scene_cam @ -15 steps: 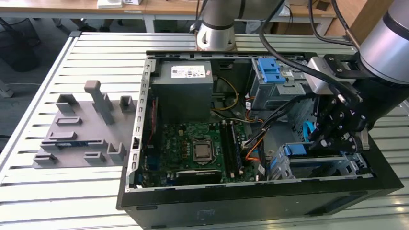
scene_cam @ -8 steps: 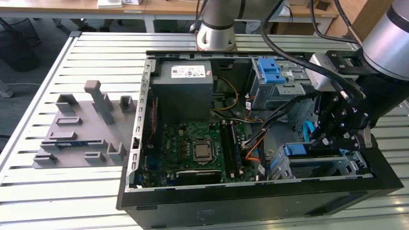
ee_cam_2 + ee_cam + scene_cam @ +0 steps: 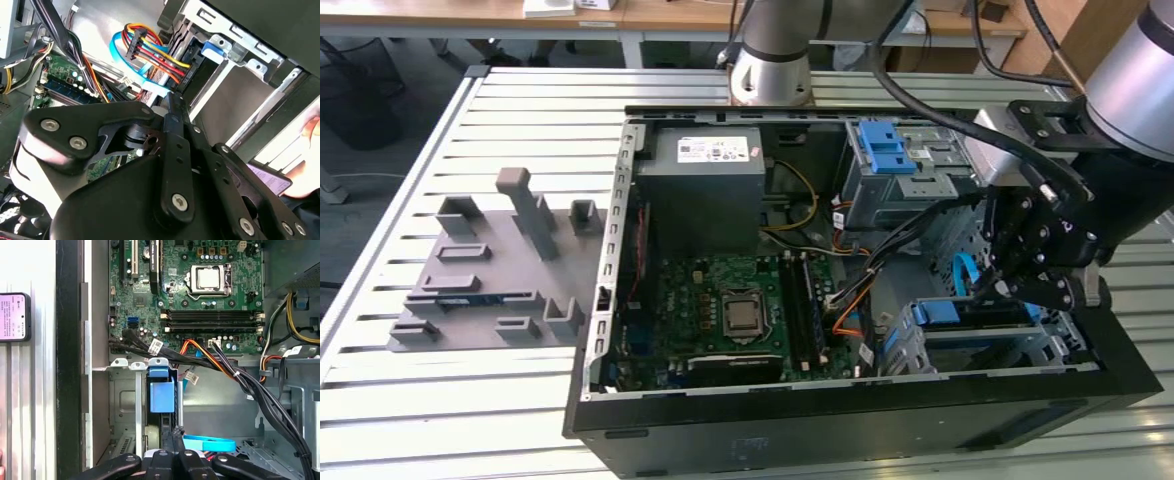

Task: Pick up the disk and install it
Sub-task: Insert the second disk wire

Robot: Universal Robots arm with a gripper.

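Fingers point(image 3: 176, 446) closed narrow, holding nothing, as I bring the gripper point(image 3: 1037, 288) to the disk point(image 3: 161, 396) in its bay.

I see the disk standing on edge in the lower drive cage point(image 3: 1047, 345), at about four o'clock in the open computer case point(image 3: 854, 425) in the exterior view, its blue bracket facing the gripper. With the tips together just beside that bracket, I judge they serve as a blunt pusher for seating the drive. Loose cables point(image 3: 235, 372) run close by, towards the motherboard point(image 3: 734, 305) at seven o'clock.
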